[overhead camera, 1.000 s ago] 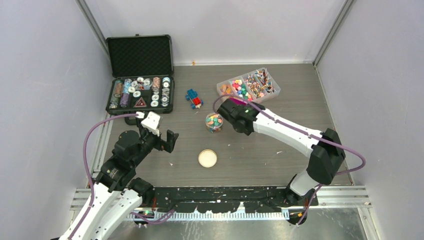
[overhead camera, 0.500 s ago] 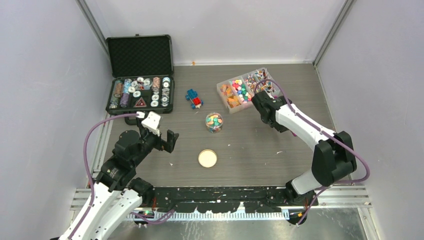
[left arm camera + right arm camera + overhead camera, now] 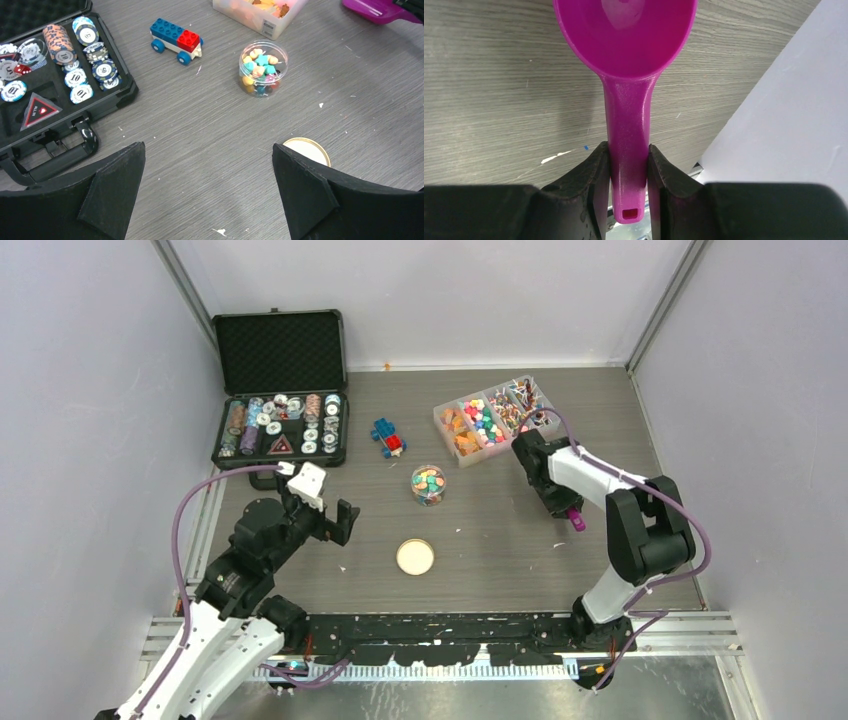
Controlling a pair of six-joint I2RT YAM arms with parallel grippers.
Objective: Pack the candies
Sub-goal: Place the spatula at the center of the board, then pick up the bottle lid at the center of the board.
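Has swung the right arm [image 3: 585, 475] through three spots within a second: from above the small clear jar [image 3: 428, 484], across to the divided tray [image 3: 255, 21], and now back to the right side of the counter [image 3: 500, 560], apart from both. Grips the handle of a pink scoop [image 3: 626, 125] with the right jaws clamped on it from either side; carries nothing visible in the bowl. Keeps the left jaws wide apart and empty over the near left of the counter, much as before. Leaves the candies [image 3: 260, 67] in two places: heaped in the open jar mid-counter, and sorted in the tray at the far right. Shows a round lid [image 3: 415, 557] lying flat nearer the arms, a toy brick car [image 3: 388, 437] just beyond the jar, and an open black case [image 3: 280, 350] of poker chips [image 3: 57, 42] far left. Suggests a pause between scoops, or filling finished; looks close to full, so fitting the lid may come soon
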